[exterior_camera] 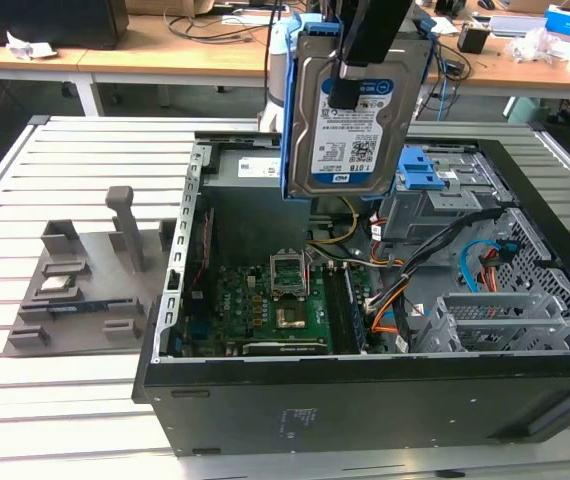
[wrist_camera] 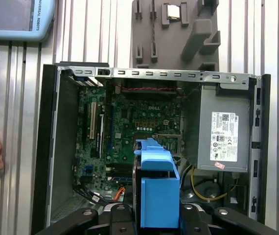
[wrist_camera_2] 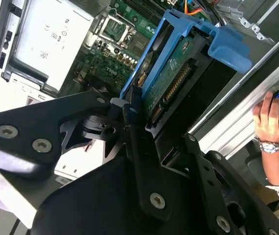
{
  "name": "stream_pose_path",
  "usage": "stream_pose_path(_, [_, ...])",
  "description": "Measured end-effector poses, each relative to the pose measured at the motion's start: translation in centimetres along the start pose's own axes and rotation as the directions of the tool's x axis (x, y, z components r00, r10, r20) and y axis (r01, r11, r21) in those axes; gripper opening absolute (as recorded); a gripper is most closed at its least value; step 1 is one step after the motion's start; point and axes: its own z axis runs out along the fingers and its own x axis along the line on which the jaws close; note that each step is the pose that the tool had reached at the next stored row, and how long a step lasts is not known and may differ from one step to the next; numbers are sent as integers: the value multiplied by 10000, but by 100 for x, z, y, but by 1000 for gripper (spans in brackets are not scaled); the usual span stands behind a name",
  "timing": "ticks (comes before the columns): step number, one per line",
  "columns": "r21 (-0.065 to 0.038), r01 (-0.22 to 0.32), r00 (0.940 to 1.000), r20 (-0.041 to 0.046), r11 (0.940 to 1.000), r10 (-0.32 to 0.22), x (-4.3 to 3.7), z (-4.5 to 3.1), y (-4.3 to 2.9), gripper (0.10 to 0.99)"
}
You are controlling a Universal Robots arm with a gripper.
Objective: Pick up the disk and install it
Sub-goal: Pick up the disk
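One disk [exterior_camera: 350,120], one gripper [exterior_camera: 346,88]: the pincer is clamped on the disk's upper edge. The drive hangs upright above the open case [exterior_camera: 365,390], with its label face toward the exterior camera and the blue bracket [exterior_camera: 290,130] framing its sides. Nothing but the gripper touches it, and it is clear of everything inside the case.

As far as we can tell, it hangs over the gap between the power supply [exterior_camera: 255,165] and the drive cage [exterior_camera: 435,195], both inside the case.

In the second wrist view the fingers [wrist_camera_2: 131,108] pinch the drive across its thin edge. The circuit-board face [wrist_camera_2: 171,73] is exposed and the bracket tab [wrist_camera_2: 227,46] points away from the wrist. We read the edge grip as deliberate: it leaves the bracket sides and the connector end free, which a slide-in fit would need.

In the first wrist view we see the bracket [wrist_camera: 156,191] end-on above the motherboard [wrist_camera: 129,127].

The case lies on its side with the panel off, so its interior opens upward to the arm, which is a sensible layout for top-down access. A grey fixture [exterior_camera: 85,270] sits just beside the case on the slatted table [exterior_camera: 25,400].

A person's hand [wrist_camera_2: 271,117] rests just outside the case wall, well apart from the disk.

Our read is that the pick is done and the install is not, since the disk is not seated in any bay.
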Motion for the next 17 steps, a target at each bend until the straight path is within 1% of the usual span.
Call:
stream_pose_path(7, [-3, -5, 10000, -81, 10000, 5, 52, 4, 2, 361])
stream_pose_path(17, [-6, -10, 9998, -174, 10000, 10, 131, 10, 4, 361])
